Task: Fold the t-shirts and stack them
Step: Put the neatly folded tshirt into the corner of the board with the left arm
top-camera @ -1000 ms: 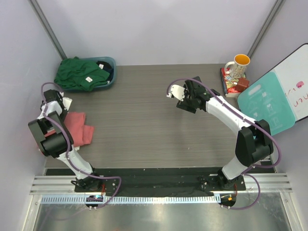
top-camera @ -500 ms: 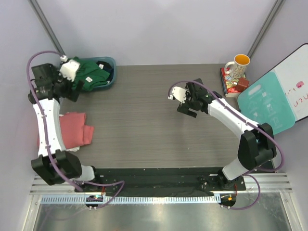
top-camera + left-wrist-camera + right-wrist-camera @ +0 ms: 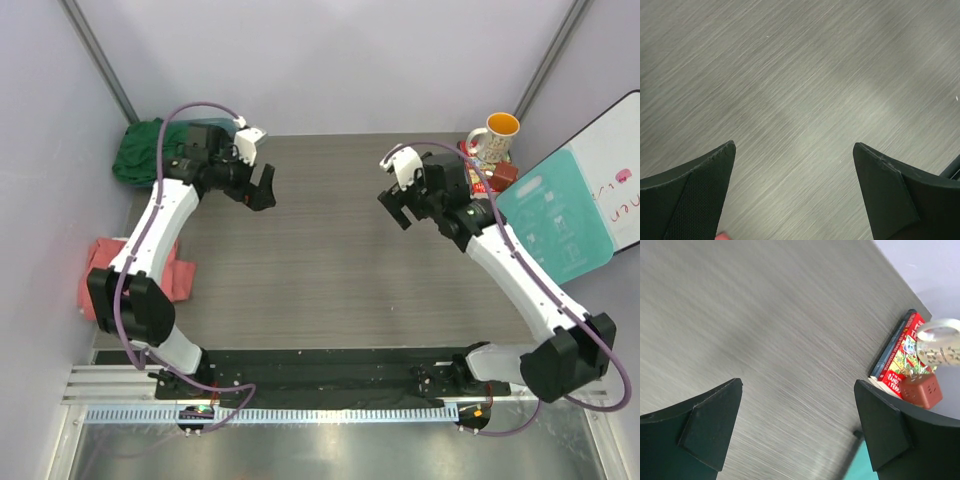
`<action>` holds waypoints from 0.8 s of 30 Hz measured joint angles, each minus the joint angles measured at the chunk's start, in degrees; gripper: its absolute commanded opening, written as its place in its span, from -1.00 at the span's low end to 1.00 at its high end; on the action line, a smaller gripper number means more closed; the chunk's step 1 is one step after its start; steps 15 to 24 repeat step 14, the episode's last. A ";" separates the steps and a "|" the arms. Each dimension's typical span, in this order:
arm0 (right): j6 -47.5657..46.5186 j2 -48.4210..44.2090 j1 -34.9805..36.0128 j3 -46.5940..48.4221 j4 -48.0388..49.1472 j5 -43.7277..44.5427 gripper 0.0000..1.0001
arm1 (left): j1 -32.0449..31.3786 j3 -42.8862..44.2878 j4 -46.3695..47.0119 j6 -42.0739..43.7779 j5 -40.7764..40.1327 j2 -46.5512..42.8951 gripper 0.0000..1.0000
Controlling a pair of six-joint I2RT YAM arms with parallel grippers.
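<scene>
Both arms freed over the grey wood-grain desk [image 3: 330,280].
The left gripper [image 3: 262,186], spread and empty, has swung off the folded coral-red t-shirt [image 3: 182,280] at the left edge; the right gripper [image 3: 397,208] has spread too. The crumpled dark green t-shirt [image 3: 140,150], back-left, is probably next.

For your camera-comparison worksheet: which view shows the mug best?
The top view: the mug stands whole and sharp. The right wrist view catches it blurred at the edge; the left wrist view misses it.
</scene>
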 measured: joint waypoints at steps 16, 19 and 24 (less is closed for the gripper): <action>18.97 -6.75 -4.48 -3.82 6.88 6.29 0.99 | -4.11 0.96 4.79 -5.07 -5.49 2.43 1.00; 18.97 -6.75 -4.48 -3.82 6.88 6.29 0.99 | -4.11 0.96 4.79 -5.07 -5.49 2.43 1.00; 18.97 -6.75 -4.48 -3.82 6.88 6.29 0.99 | -4.11 0.96 4.79 -5.07 -5.49 2.43 1.00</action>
